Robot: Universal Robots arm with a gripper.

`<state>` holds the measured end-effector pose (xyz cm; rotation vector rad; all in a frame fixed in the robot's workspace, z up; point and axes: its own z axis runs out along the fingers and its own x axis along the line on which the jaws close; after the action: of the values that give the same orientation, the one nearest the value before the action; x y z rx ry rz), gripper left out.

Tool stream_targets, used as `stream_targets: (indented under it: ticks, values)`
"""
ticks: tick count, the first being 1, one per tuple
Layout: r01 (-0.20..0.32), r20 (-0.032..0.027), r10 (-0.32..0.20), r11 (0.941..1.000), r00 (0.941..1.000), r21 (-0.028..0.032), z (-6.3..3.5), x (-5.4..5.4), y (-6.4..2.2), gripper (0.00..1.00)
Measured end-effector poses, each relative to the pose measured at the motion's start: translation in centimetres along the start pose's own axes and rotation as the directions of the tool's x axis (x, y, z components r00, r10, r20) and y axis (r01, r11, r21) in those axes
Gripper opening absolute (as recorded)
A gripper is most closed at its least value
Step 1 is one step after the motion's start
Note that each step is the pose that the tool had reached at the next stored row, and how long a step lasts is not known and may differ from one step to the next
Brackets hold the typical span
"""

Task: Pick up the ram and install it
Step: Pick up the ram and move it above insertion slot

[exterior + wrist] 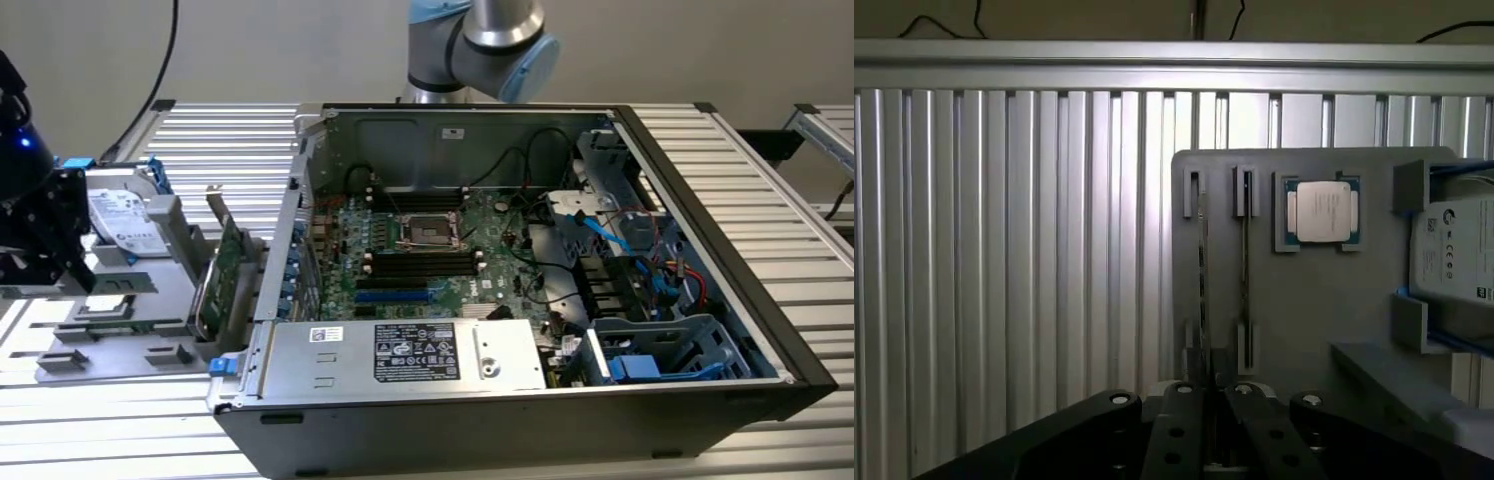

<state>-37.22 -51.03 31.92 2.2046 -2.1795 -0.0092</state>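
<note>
The ram point(1201, 270) stands on edge in one slot of a grey fixture tray point(1304, 300), seen as a thin dark strip. A second slot point(1244, 270) lies beside it. My gripper point(1212, 392) hovers over the tray's near edge, roughly in line with the two slots and short of the ram's end. Its fingers point(1179, 420) are drawn close together with something thin between them. In the exterior view the gripper's dark body point(34, 240) hangs over the same tray point(120, 330) at the exterior view's left. The motherboard's black memory slots point(420, 265) lie inside the open computer case point(721, 300).
On the tray rest a processor chip point(1321, 212) and a hard drive point(1454, 250), the drive also seen as point(120, 215). A green expansion card point(220, 280) stands between the tray and the case. A power supply point(400, 355) fills the case's front. Ribbed aluminium table point(1004, 260) surrounds everything.
</note>
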Motion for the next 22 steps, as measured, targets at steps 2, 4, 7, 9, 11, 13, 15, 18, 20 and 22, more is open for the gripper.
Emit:
stream_targets:
  ticks: [2, 4, 7, 9, 11, 13, 15, 18, 20, 22]
  values:
    - [0.0, 0.0, 0.0, 1.0, 1.0, -0.0021, -0.91, 0.0, -0.56, 0.14]
    - [0.0, 0.0001, 0.0, 1.0, 1.0, -0.0043, -1.82, 0.0, -1.12, 0.14]
    - [0.0, 0.0, 0.0, 1.0, 1.0, -0.0075, -3.17, 0.0, -1.94, 0.14]
    - [0.001, 0.0001, -0.001, 1.0, 1.0, -0.0096, -4.11, 0.0, -2.52, 0.14]
    - [0.001, 0.0001, -0.001, 0.9999, 1.0, -0.0117, -5.0, 0.0, -3.09, 0.14]
    - [0.001, 0.0001, -0.001, 0.9999, 1.0, -0.0138, -5.83, 0.0, -3.71, 0.14]
    - [0.001, 0.0002, -0.001, 0.9999, 1.0, -0.0161, -6.39, 0.1, -4.46, 0.14]
    - [0.001, 0.0002, -0.001, 0.9998, 1.0, -0.0189, -6.85, 0.1, -5.73, 0.14]
    - [0.001, 0.0002, -0.001, 0.9998, 1.0, -0.0205, -7.13, 0.1, -6.53, 0.14]
    - [0.001, 0.0002, -0.001, 0.9998, 1.0, -0.0215, -7.43, 0.1, -7.34, 0.14]
